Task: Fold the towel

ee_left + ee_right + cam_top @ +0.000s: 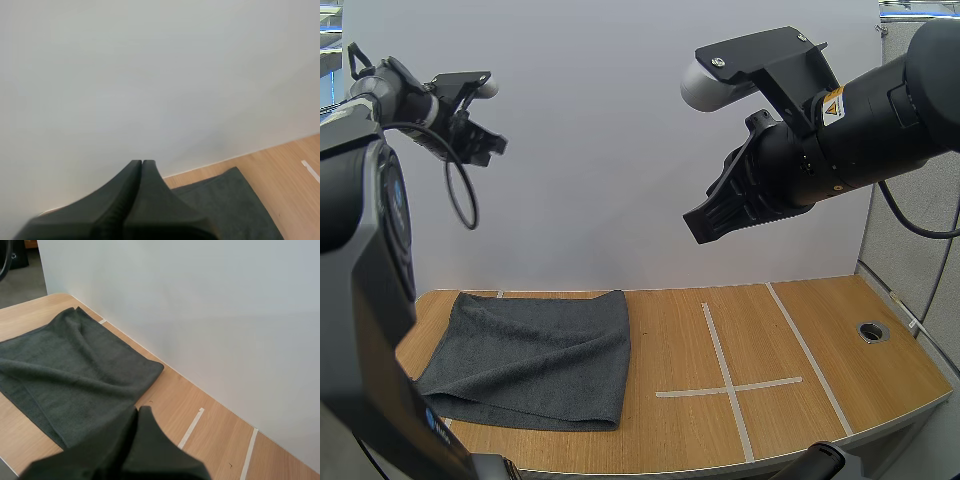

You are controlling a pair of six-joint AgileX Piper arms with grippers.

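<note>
Wooden table (840,330) carries your dark towel (535,355) at left — left gripper (492,146) and right gripper (703,226) hang high, both closed on nothing.

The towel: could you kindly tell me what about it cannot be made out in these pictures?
High view: the towel has its near left corner behind the left arm.
Left wrist view: the shut left hand covers much of it; the picture's edge cuts off more.
Right wrist view: the shut right hand hides part of one edge.
Layer count: the top layer covers what lies beneath.
</note>
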